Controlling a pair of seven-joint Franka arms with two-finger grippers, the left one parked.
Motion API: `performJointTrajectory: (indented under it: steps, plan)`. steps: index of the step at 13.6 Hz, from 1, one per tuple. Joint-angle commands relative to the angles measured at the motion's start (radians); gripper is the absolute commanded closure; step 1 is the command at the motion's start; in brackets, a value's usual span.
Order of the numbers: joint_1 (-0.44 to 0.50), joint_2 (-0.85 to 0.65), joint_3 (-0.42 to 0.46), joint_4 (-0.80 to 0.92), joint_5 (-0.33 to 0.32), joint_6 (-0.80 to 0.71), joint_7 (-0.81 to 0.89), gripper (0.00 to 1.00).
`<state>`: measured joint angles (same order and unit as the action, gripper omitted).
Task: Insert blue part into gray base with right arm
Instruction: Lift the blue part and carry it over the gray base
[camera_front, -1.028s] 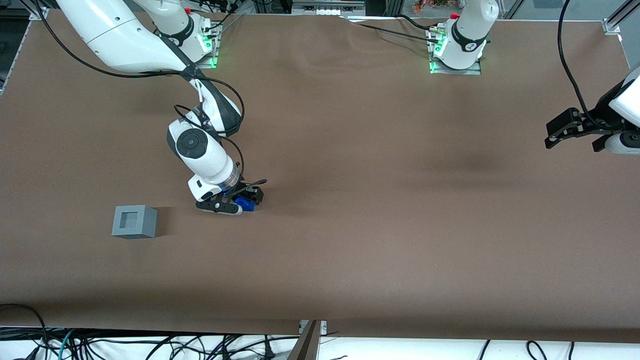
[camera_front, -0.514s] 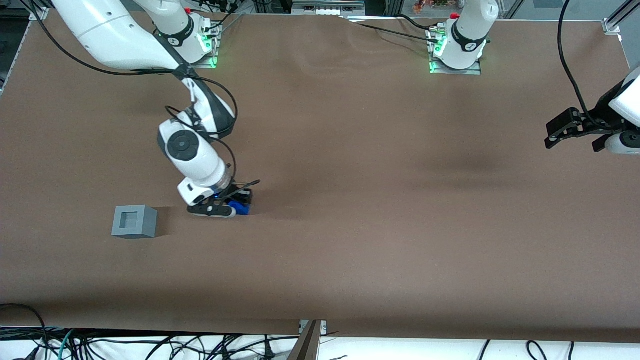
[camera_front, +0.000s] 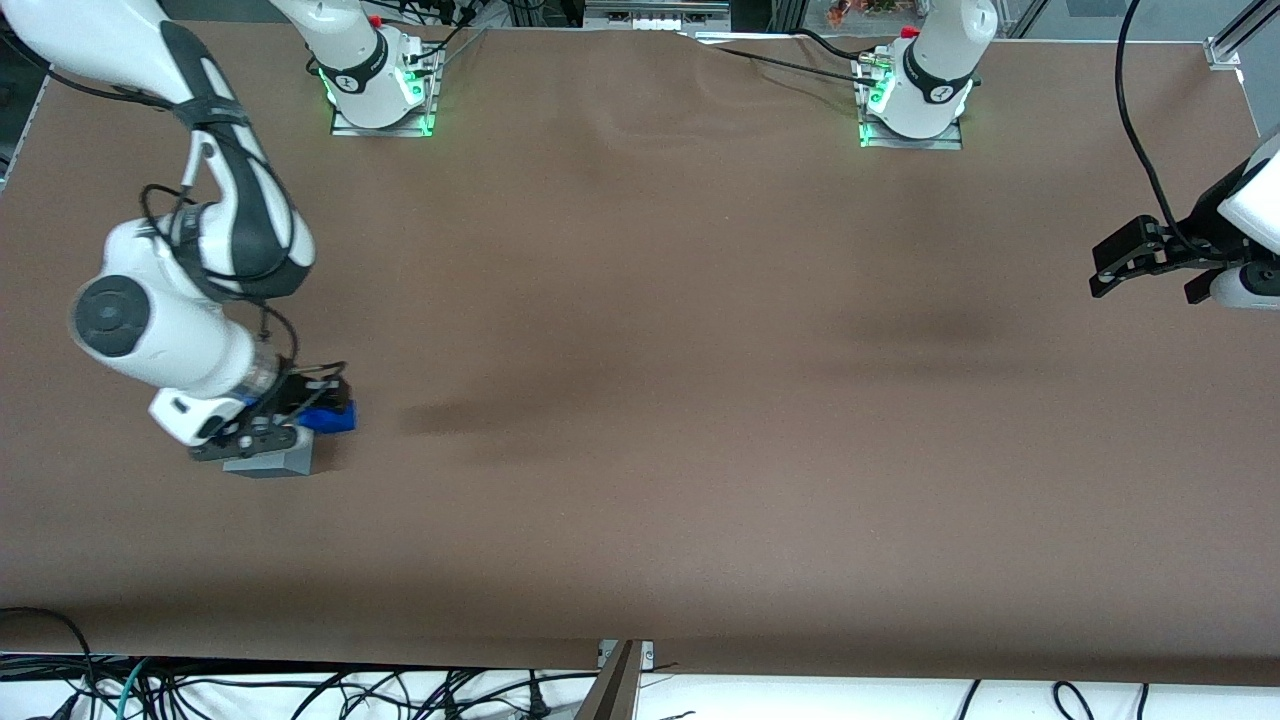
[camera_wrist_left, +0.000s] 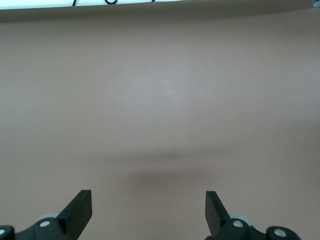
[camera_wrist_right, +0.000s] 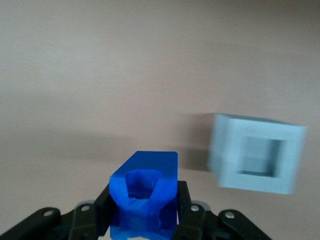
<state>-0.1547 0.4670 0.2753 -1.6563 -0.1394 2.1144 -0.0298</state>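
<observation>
My right arm's gripper (camera_front: 305, 415) is shut on the blue part (camera_front: 330, 419) and holds it high above the table, to the side of the gray base (camera_front: 275, 462). The arm's wrist covers most of the base in the front view; only its near edge shows. In the right wrist view the blue part (camera_wrist_right: 145, 192) sits clamped between the black fingers (camera_wrist_right: 102, 212), its hollow end facing the camera. The gray base (camera_wrist_right: 256, 154) lies on the table beside it, with its square socket (camera_wrist_right: 260, 156) open toward the camera.
Brown cloth covers the table (camera_front: 700, 400). Two arm bases with green lights (camera_front: 380, 95) (camera_front: 910, 110) stand at the table's edge farthest from the front camera. The parked arm's gripper (camera_front: 1150, 255) hangs at its end of the table.
The right arm has swung toward its own end of the table, carrying the blue part from the open cloth to high above the table, near the gray base. The base has not moved.
</observation>
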Motion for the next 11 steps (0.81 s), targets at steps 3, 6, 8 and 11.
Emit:
performJointTrajectory:
  steps: [3,6,8,11]
  plan:
    - [-0.011,0.002,-0.088,0.039,0.017,-0.013,-0.226,0.81]
    - [-0.026,0.03,-0.117,0.073,0.036,-0.008,-0.248,0.81]
    - [-0.028,0.065,-0.137,0.116,0.079,-0.007,-0.243,0.81]
    - [-0.034,0.101,-0.146,0.154,0.09,-0.002,-0.219,0.81]
